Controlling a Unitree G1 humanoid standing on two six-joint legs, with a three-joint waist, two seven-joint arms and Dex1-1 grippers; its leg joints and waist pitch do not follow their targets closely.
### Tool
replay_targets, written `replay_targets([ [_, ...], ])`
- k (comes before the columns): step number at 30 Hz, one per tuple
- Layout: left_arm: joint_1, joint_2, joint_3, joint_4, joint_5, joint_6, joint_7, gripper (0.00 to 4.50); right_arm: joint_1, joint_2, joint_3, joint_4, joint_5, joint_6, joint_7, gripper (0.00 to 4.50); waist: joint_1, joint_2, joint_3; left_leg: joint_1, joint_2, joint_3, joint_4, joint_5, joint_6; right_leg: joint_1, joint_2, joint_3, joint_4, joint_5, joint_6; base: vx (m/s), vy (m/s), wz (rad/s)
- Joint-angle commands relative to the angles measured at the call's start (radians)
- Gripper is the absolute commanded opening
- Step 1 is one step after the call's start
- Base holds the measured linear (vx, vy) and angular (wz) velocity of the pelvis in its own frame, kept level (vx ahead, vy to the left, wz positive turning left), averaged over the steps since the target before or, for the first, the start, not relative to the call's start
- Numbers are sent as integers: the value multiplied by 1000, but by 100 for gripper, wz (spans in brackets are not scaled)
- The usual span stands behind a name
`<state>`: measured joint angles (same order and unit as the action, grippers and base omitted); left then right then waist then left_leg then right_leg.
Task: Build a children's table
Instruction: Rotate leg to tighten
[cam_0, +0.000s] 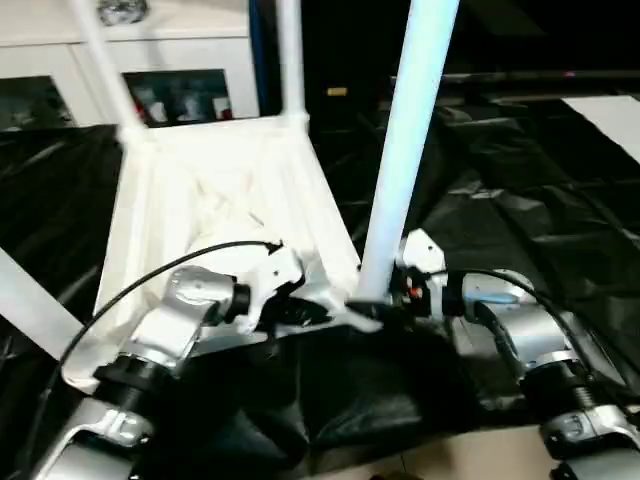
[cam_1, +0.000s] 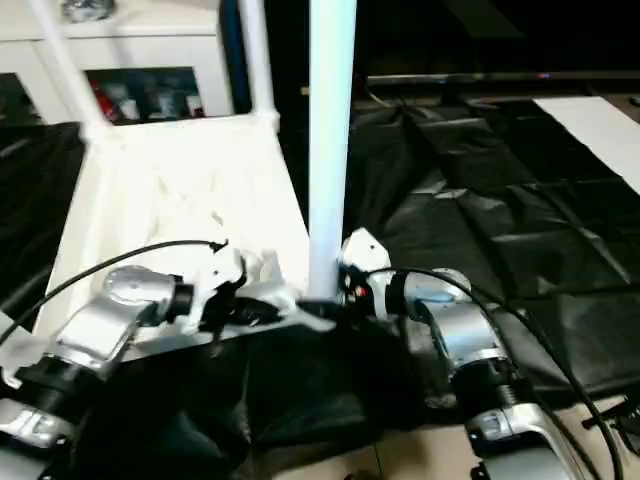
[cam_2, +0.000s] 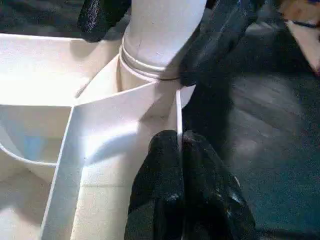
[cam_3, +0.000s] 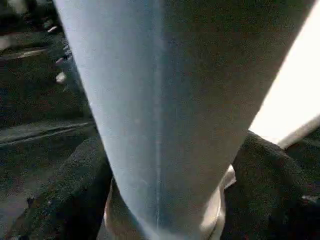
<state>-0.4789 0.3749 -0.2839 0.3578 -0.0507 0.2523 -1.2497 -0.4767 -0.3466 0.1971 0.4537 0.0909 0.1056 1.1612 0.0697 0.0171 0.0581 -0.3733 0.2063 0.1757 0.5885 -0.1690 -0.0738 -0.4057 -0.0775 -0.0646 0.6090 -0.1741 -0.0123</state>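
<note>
1. Tabletop (cam_0: 215, 215), white ribbed plastic rectangle, lies upside down on black sheeting (cam_0: 520, 200); stiff and light, probably.
2. Long white round leg (cam_0: 405, 150) stands in its near corner socket; smooth, likely slippery, best held low.
3. Left gripper (cam_2: 180, 150), fingers together, pinches the rim.
4. Right gripper (cam_3: 165, 200), fingers apart, straddles the leg's base.

Left hand (cam_2: 181, 185) pinches tabletop (cam_2: 100, 135) rib, seemingly.

Dim room on my head views; black sheeting (cam_0: 520, 200) swallows light. Tabletop (cam_2: 35, 65) glares white in my left wrist feed. Near leg (cam_3: 165, 100) fills close, soft-focused, shadowed right.
</note>
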Motion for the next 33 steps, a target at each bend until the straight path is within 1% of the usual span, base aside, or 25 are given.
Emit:
replay_targets([
  [1, -8, -13, -32, -70, -47, -36, -72, 0, -1, -11, 15, -23, 22, 7, 39, 367, -3, -2, -67, 17, 24, 1, -67, -259, 47, 47, -53, 42, -76, -244, -229, 0, 0, 0],
  [2, -7, -10, -31, -74, -50, -34, -76, 0, -1, -14, 19, -23, 25, 7, 49, 341, 0, -3, -67, 17, 25, 0, -68, -263, 44, 48, -54, 42, -77, -259, -225, 0, 0, 0],
  [5, -5, -4, -32, -80, -55, -31, -82, 0, -2, -19, 23, -24, 31, 11, 62, 330, 6, -4, -67, 17, 24, -1, -68, -265, 38, 47, -54, 42, -78, -282, -213, 0, 0, 0],
  [8, -2, 1, -33, -84, -59, -30, -89, 0, -4, -17, 22, -22, 34, 11, 69, 296, 9, -5, -67, 16, 23, -1, -69, -260, 35, 47, -55, 42, -79, -291, -205, 0, 0, 0],
  [11, 0, 5, -34, -88, -61, -28, -95, 0, -7, -15, 21, -21, 40, 13, 80, 280, 10, -5, -69, 14, 23, -1, -68, -241, 37, 48, -54, 41, -75, -264, -207, 0, 0, 0],
  [13, 2, 5, -35, -89, -58, -27, -90, 0, -5, -15, 24, -24, 45, 18, 88, 259, 10, -5, -70, 14, 23, -1, -67, -236, 39, 48, -54, 41, -75, -253, -211, 0, 0, 0],
  [14, 2, 5, -35, -89, -58, -27, -90, 0, -5, -15, 24, -24, 45, 18, 88, 249, 10, -9, -70, 14, 23, -1, -67, -234, 41, 49, -53, 41, -74, -251, -211, 0, 0, 0],
  [15, 2, 0, -31, -87, -57, -25, -75, 0, -3, -13, 25, -26, 49, 23, 88, 249, 10, -9, -70, 14, 23, 0, -66, -230, 42, 49, -53, 41, -74, -248, -212, 0, 0, 0],
  [16, -1, -12, -21, -82, -55, -14, -41, 0, 2, -7, 24, -29, 48, 26, 77, 246, 11, -8, -70, 14, 23, 0, -66, -224, 43, 48, -53, 41, -73, -244, -214, 0, 0, 0],
  [17, -1, -12, -21, -82, -55, -14, -41, 0, 2, -7, 24, -29, 48, 26, 77, 246, 11, -8, -70, 14, 23, 0, -66, -224, 43, 48, -54, 41, -73, -243, -214, 0, 0, 0],
  [18, -11, -34, -8, -65, -46, -7, 11, 0, 4, 13, 15, -22, 42, 30, 33, 242, 10, -12, -70, 14, 24, 0, -66, -222, 43, 48, -54, 42, -73, -240, -214, 0, 0, 0],
  [19, -18, -49, 1, -53, -39, -3, 46, 0, 6, 26, 8, -16, 38, 33, 0, 241, 11, -9, -69, 15, 23, 0, -66, -227, 40, 46, -54, 42, -74, -251, -213, 0, 0, 0],
  [20, -32, -75, 17, -31, -26, 6, 111, 0, 0, 60, -9, 7, 28, 45, -83, 241, 8, -12, -67, 12, 21, 0, -67, -225, 34, 46, -54, 42, -75, -262, -207, 0, 0, 0],
  [21, -45, -101, 30, -13, -16, 12, 167, 0, -6, 97, -28, 34, 15, 55, -172, 241, 4, -13, -66, 14, 19, 0, -68, -237, 22, 45, -56, 42, -81, -302, -195, 0, 0, 0],
  [22, -59, -126, 40, 7, -3, 18, 226, 0, -12, 136, -44, 60, 1, 58, -262, 239, 3, -13, -66, 15, 18, -2, -68, -241, 13, 45, -57, 41, -82, -327, -186, 0, 0, 0],
  [23, -79, -160, 52, 36, 17, 25, 307, 0, -15, 184, -59, 88, -12, 58, -361, 239, -4, -16, -63, 13, 15, -2, -70, -245, -1, 44, -57, 40, -87, -368, -165, 0, 0, 0],
  [24, -87, -173, 57, 47, 24, 28, 337, 0, -16, 201, -64, 97, -16, 60, -396, 223, -9, -15, -64, 14, 14, -4, -70, -255, -7, 44, -56, 38, -87, -389, -159, 0, 0, 0],
  [25, -87, -174, 57, 48, 24, 28, 341, 0, -16, 203, -64, 98, -17, 60, -400, 214, -13, -16, -65, 16, 13, -5, -69, -267, -5, 44, -58, 38, -92, -411, -148, 0, 0, 0],
  [26, -96, -191, 64, 58, 29, 33, 375, 0, -18, 224, -68, 108, -20, 63, -438, 210, -15, -13, -66, 14, 13, -6, -68, -265, -1, 46, -58, 39, -92, -407, -147, 0, 0, 0],
  [27, -103, -206, 69, 67, 32, 37, 403, 0, -20, 242, -71, 116, -24, 64, -470, 210, -20, -14, -65, 10, 13, -5, -69, -261, 4, 45, -56, 39, -93, -396, -142, 0, 0, 0],
  [28, -119, -244, 75, 85, 44, 41, 470, 0, -30, 293, -79, 139, -35, 72, -569, 205, -23, -10, -67, 10, 13, -5, -69, -255, 8, 45, -55, 39, -92, -380, -143, 0, 0, 0],
  [30, -125, -262, 76, 92, 45, 43, 498, 0, -34, 318, -80, 147, -38, 72, -609, 203, -28, -10, -68, 9, 12, -5, -68, -242, 6, 46, -53, 39, -90, -350, -151, 0, 0, 0],
  [31, -131, -294, 72, 96, 49, 41, 526, 0, -38, 360, -62, 153, -59, 52, -644, 203, -28, -9, -69, 9, 12, -5, -68, -238, 9, 48, -53, 38, -87, -327, -160, 0, 0, 0],
  [32, -131, -294, 72, 96, 49, 41, 526, 0, -38, 360, -62, 153, -59, 52, -644, 203, -30, -9, -69, 8, 14, -4, -68, -236, 12, 47, -54, 39, -87, -314, -165, 0, 0, 0],
  [33, -130, -307, 63, 92, 50, 34, 517, 0, -34, 378, -48, 142, -63, 37, -617, 203, -32, -10, -69, 8, 12, -4, -68, -241, 18, 49, -53, 39, -87, -306, -169, 0, 0, 0],
])
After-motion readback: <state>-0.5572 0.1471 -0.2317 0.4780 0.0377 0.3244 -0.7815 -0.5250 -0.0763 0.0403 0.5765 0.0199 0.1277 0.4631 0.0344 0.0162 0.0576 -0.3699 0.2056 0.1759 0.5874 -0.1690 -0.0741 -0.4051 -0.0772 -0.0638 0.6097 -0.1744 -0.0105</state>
